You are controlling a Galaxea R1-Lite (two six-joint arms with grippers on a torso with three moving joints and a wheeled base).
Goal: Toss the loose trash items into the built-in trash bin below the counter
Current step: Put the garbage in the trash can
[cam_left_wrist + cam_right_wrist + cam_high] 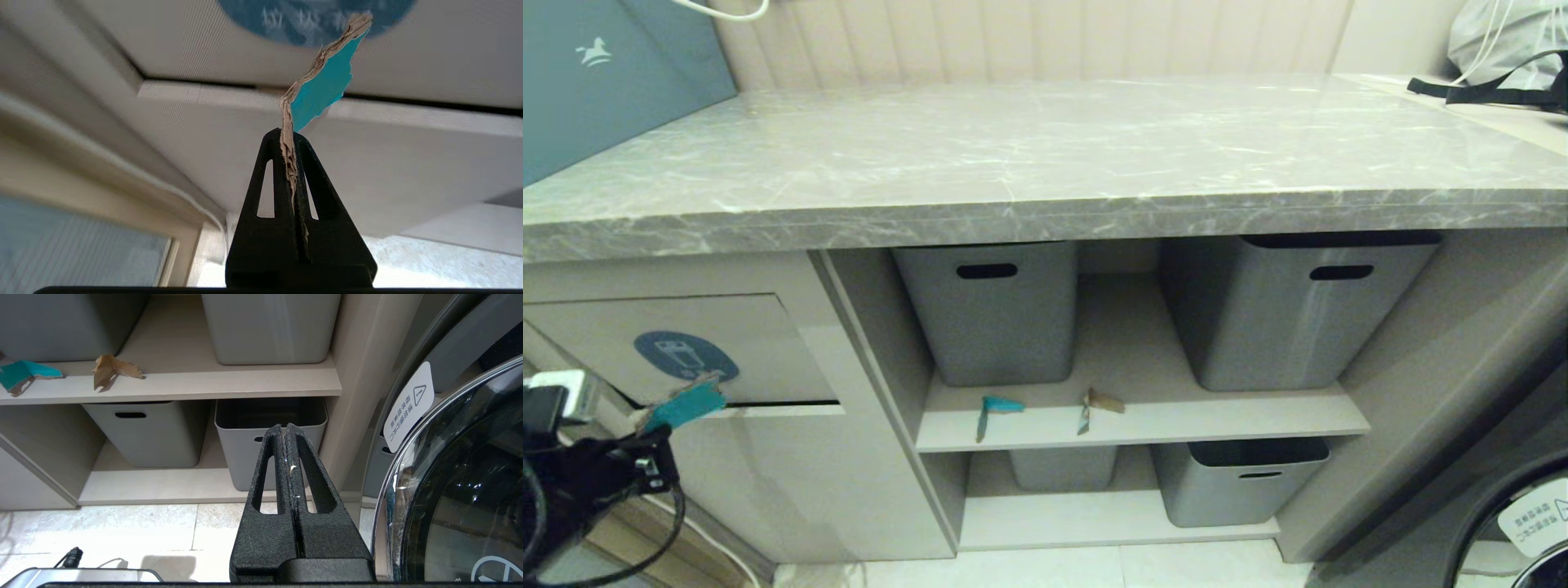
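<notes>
Head view: left tool (654,425) clamped on torn teal-and-brown cardboard scrap (686,403), scrap tip at blue oval sticker (685,356) on beige tilting bin flap (760,343), below grey marble-look counter (1045,147). Two smaller cardboard bits (999,406) (1101,402) on beige shelf (1143,416), apart. Right tool (288,428) fully closed, holding nothing, low near grey plastic tub (269,416).

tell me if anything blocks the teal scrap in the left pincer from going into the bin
Yes: the tilting flap itself. The left pincer is shut on the cardboard scrap, whose tip reaches the blue sticker. Only a thin dark gap shows along the flap's lower edge, so it must be pushed in first.
</notes>
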